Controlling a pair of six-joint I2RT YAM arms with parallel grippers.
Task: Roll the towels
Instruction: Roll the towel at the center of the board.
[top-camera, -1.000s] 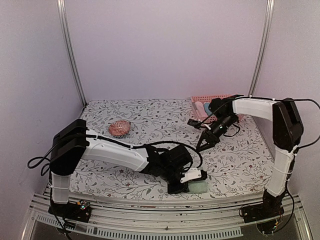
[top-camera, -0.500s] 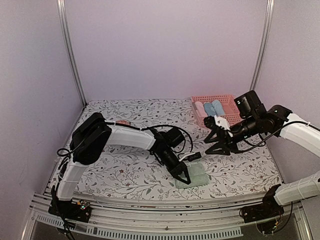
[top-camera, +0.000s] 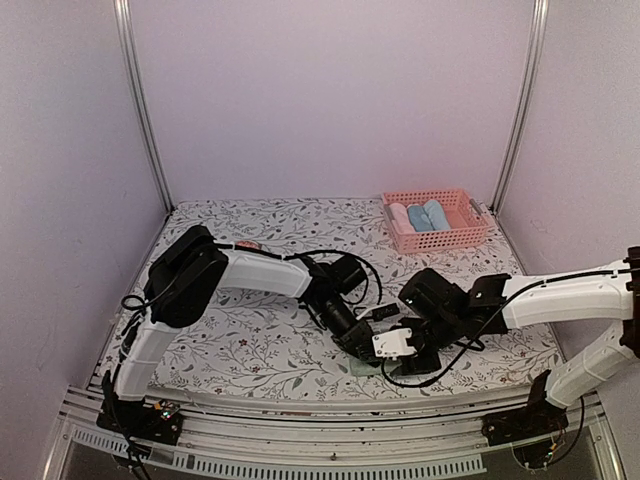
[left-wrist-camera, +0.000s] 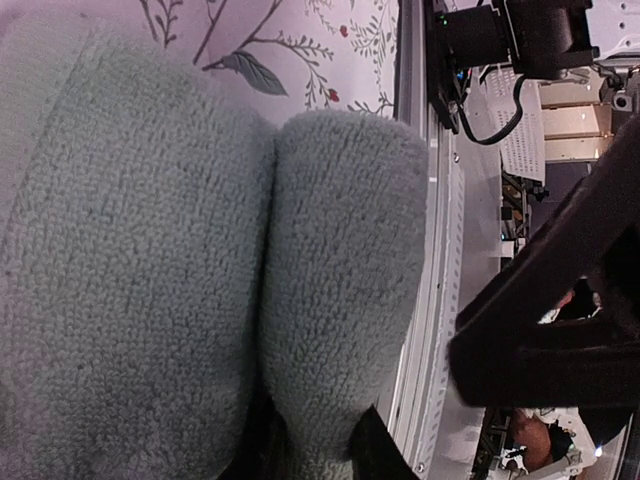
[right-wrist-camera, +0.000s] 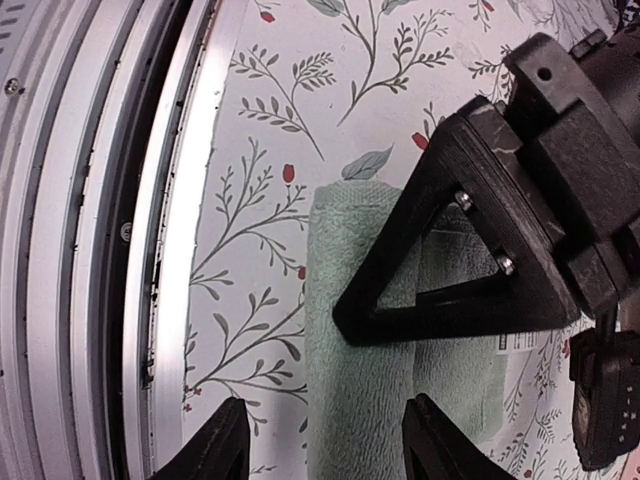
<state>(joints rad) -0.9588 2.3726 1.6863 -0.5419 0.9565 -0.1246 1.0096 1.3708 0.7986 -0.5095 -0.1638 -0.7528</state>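
Terry in pale sage green lies right under both sets of fingers: the green towel (right-wrist-camera: 365, 400) sits on the floral surface (right-wrist-camera: 300, 100) close to the metal rail (right-wrist-camera: 100, 200) at the near edge, and both arms meet over it. The left fingers (left-wrist-camera: 372, 455) appear clenched on the towel's rolled edge (left-wrist-camera: 340, 260), whose end narrows down between their two dark tips. Seen from the right wrist, one of these triangular left fingers lies across the cloth with its tip at the rail-side edge. The right fingers (right-wrist-camera: 215, 450) are spread wide and grasp nothing. One hangs over bare surface on the rail side and the other over the cloth, so the towel's rail-side edge runs between them. The towel has a soft, looped pile and a plain, even colour. The part nearest the rail is turned into a plump, rounded roll. The rest lies flat and broad beside that roll, away from the rail, with a deep crease where the two meet. Its outer border toward the rail looks straight and tidy. From above, the two arms hide almost all of it. Far beyond both sets of fingers, well apart from them at the back right corner, the blue towels (top-camera: 420, 218) lie rolled side by side in a pink basket (top-camera: 470, 235), next to a paler roll.
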